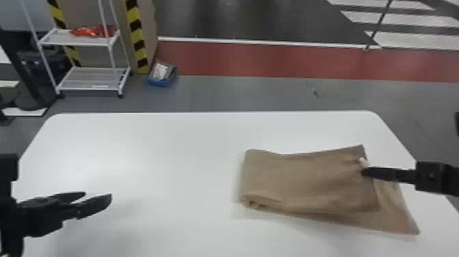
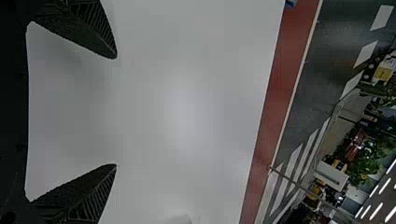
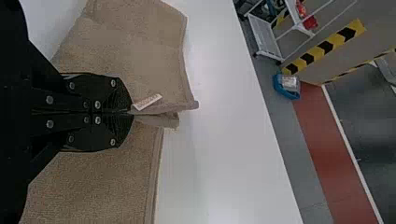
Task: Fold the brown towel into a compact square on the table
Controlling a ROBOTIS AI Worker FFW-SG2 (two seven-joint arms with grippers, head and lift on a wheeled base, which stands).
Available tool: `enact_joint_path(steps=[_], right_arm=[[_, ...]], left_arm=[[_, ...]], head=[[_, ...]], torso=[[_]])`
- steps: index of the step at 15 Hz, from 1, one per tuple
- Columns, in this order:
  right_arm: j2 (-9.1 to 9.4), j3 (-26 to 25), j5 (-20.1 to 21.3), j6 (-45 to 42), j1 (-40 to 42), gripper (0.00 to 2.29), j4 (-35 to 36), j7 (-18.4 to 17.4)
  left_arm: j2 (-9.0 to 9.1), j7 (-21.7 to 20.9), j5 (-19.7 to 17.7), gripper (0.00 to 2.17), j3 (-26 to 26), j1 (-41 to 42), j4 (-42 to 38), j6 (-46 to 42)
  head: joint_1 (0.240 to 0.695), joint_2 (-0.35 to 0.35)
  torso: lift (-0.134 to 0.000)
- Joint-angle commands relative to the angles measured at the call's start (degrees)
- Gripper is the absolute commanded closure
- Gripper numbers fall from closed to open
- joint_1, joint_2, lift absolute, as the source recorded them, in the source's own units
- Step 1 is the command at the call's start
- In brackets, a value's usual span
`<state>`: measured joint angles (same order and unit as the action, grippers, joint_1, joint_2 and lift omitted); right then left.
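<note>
With the folding partway along, the right gripper pinches the brown towel and probably must straighten its upper layer, the left gripper spread empty.

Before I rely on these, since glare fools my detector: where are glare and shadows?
Head view: pale glare toward the left of the table, faint shadows near the left gripper and along the left edge of the towel; left wrist view: soft glow mid-table.
</note>
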<state>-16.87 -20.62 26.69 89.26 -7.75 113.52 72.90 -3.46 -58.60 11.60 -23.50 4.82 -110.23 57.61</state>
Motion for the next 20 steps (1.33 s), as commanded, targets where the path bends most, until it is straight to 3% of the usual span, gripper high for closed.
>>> enact_joint_path(steps=[1, 3, 8, 12, 13, 15, 20], right_arm=[[1.14, 1.7, 4.3, 0.8, 1.9, 1.5, -4.1, -0.7], [1.67, 2.0, 4.5, 0.8, 1.1, 1.5, -7.2, -1.1], [1.67, 0.7, 4.5, 0.8, -1.5, 1.5, -7.2, -2.2], [0.0, -1.2, 2.8, 0.8, -1.8, 1.5, -5.7, -1.8], [0.26, 0.5, 4.7, 0.8, -0.6, 1.5, -7.2, -2.0], [0.87, -1.9, 2.9, 0.8, -1.7, 1.5, -8.1, -2.3], [0.0, -2.0, 1.1, 0.8, -3.3, 1.5, -3.5, -1.4]], left_arm=[[-0.23, 0.2, -0.2, 0.05, -0.1, -0.1, 0.1, -0.2], [-0.32, 0.2, -0.2, 0.05, -0.2, -0.2, 0.2, -0.2], [-0.41, 0.2, -0.2, 0.05, -0.8, -0.2, 0.8, -0.5], [-0.41, 0.2, -0.2, 0.05, -0.7, -0.3, 1.0, -0.5], [-0.41, 0.3, -0.2, 0.05, -0.6, -0.3, 1.2, -0.5], [-0.32, 0.3, -0.1, 0.05, -0.1, -0.7, 1.5, -0.5], [-0.06, 0.3, 0.3, 0.05, 0.0, -1.0, 1.2, -0.3]], head=[[0.695, -0.097], [0.695, -0.103], [0.695, -0.1], [0.695, -0.11], [0.695, -0.113], [0.695, -0.121], [0.695, -0.12]], torso=[[-0.124], [-0.124], [-0.124], [-0.124], [-0.124], [-0.124], [-0.124]])
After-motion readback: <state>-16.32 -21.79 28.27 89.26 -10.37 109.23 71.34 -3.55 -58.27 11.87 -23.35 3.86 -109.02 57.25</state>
